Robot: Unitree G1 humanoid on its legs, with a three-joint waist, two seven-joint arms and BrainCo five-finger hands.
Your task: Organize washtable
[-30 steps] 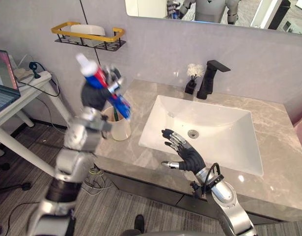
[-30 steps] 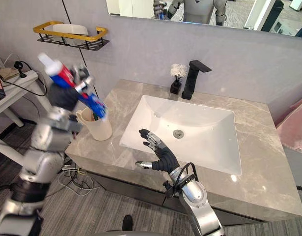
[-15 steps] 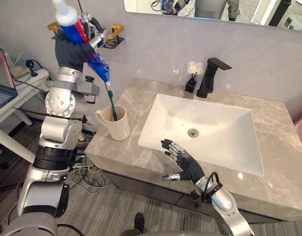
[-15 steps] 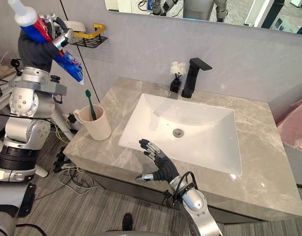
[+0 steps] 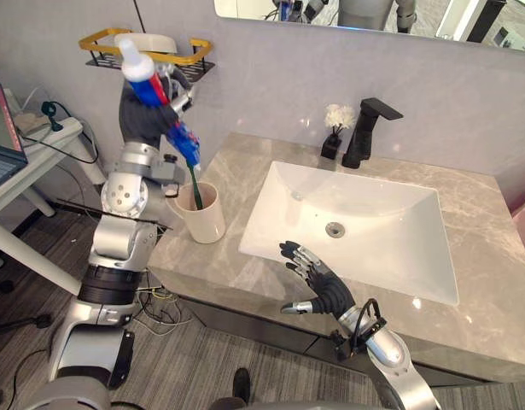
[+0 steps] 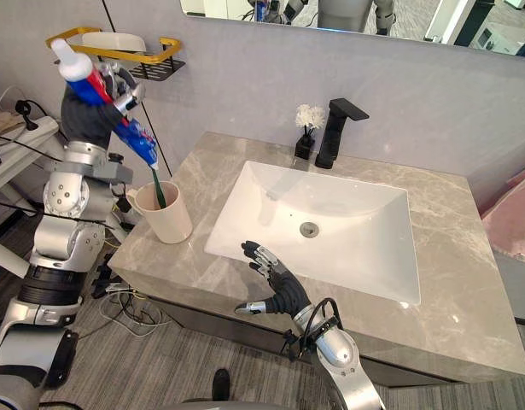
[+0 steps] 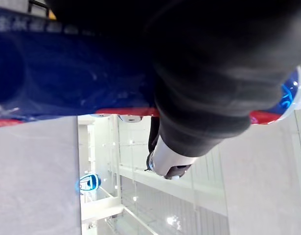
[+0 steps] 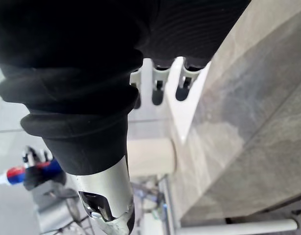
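Left hand [image 5: 148, 124] raised, fingers wrapped round toothpaste tube [image 5: 142, 79]; tube's lower end just above cup [image 5: 206, 219] holding green toothbrush [image 5: 195, 186]. Right hand [image 5: 327, 288] spread, empty, over the counter [image 5: 488, 286] front edge.

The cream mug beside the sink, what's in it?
A green toothbrush stands in the mug; the mug's wall hides its lower end. The left hand holds a toothpaste tube just above it.
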